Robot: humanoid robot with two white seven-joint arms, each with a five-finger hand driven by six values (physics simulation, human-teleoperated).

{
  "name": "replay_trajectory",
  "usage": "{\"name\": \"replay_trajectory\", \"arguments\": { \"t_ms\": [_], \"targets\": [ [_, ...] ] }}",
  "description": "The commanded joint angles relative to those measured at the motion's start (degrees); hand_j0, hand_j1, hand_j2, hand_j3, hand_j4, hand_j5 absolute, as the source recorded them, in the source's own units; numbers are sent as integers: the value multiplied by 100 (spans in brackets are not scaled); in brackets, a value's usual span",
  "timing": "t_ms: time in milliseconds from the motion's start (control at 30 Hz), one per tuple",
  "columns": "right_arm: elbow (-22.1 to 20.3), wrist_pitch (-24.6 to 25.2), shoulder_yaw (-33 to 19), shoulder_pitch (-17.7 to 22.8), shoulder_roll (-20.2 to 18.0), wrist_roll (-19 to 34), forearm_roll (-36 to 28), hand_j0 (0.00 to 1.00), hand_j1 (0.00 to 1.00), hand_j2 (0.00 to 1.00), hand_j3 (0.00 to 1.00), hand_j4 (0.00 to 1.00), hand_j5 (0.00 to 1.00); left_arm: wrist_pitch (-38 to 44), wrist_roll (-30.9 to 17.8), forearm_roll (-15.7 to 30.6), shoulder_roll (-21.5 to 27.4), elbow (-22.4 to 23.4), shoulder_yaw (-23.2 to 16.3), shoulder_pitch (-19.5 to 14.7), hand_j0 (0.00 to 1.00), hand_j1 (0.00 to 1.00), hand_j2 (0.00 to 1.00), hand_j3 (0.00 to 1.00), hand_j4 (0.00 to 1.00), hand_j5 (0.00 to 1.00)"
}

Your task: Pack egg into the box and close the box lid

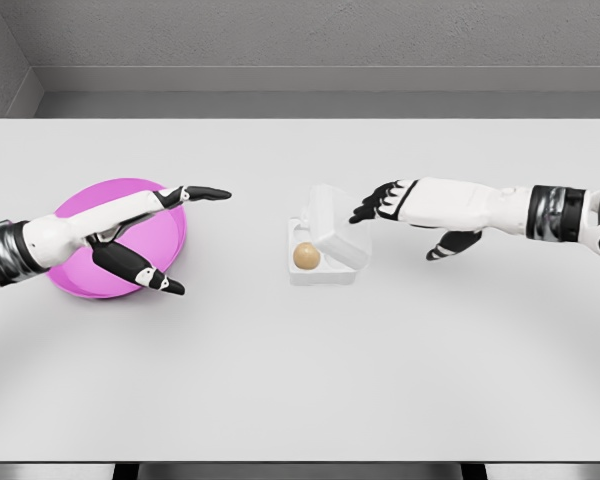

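Across the white bench (300, 380) we see the egg (306, 256) lying inside the clear box (325, 270), lid (340, 225) partly raised. Our right hand (395, 202) touches the lid, fingers loosely curled, gripping nothing. Our left hand (145, 240) hovers spread and empty over the pink plate (80, 275).

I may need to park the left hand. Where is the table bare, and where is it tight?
Bare: the table's whole front strip, and between the pink plate and box. Tight: at the box, where the right hand hovers by the lid; left hand over the plate.
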Motion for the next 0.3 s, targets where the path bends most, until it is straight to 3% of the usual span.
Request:
{"name": "replay_trajectory", "arguments": {
  "t_ms": [0, 133, 267],
  "targets": [
    [-25, 15, 27, 0, 160, 5, -37, 100, 100, 100, 100, 100, 100, 12, 1, 52, 8, 1, 4, 9, 100, 100, 100, 100, 100, 100],
    [1, 15, 71, -9, 266, 5, -37, 100, 100, 100, 100, 100, 100, 12, 1, 43, 17, -7, -5, 9, 100, 100, 100, 100, 100, 100],
    [335, 15, -377, -44, -41, -4, -45, 100, 100, 100, 100, 100, 100, 12, 1, 8, 17, 1, -5, 18, 100, 100, 100, 100, 100, 100]
  ]
}}
